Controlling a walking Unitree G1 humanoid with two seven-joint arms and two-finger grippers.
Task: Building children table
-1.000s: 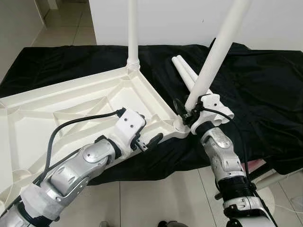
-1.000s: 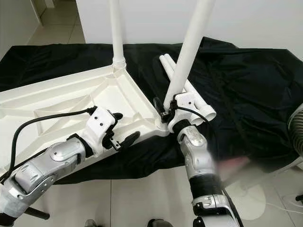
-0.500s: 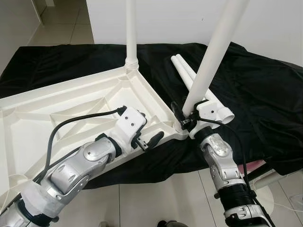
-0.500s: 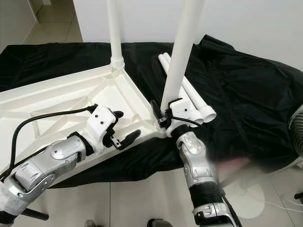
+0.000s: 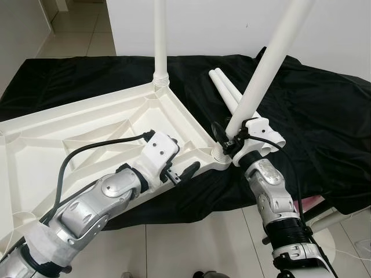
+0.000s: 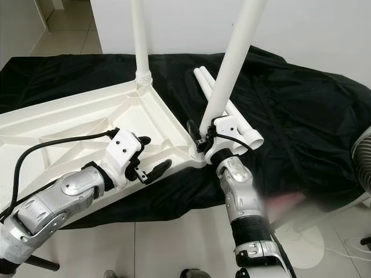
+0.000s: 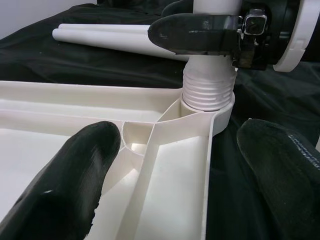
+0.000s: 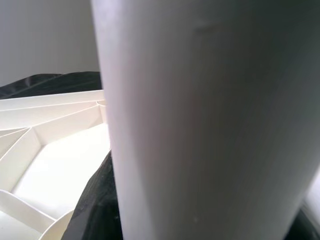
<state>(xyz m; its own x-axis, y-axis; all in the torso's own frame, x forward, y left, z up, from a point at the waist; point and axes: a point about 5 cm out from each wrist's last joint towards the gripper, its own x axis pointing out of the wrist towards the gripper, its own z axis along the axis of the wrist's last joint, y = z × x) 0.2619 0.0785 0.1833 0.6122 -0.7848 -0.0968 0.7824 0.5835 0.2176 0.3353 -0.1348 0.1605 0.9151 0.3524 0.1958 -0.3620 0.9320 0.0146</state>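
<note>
Roughly halfway through, judging by the parts on show: one leg (image 5: 159, 40) already standing straight up from the far corner of the upturned table top (image 5: 87, 133), at top centre of the head views; a second leg (image 5: 264, 69) planted in the near corner socket (image 7: 207, 97) at mid-frame but leaning toward the upper right, its ribbed threaded end mostly exposed above the socket, so likely not yet fully seated. Still to fit: two spare legs (image 5: 229, 92) lying side by side on the black cloth (image 5: 324, 116), just behind the leaning one. Right gripper (image 5: 229, 136) clamped around the base of the leaning leg just above the threads. Left gripper (image 5: 182, 171) spread wide at the near edge of the table top beside that corner, one finger (image 7: 75, 170) over the ribbed inside, the other (image 7: 280, 165) outside the rim, gripping nothing. Smooth off-white plastic throughout, the underside braced with raised ribs, spreading across the left half of the frame over the black cloth
</note>
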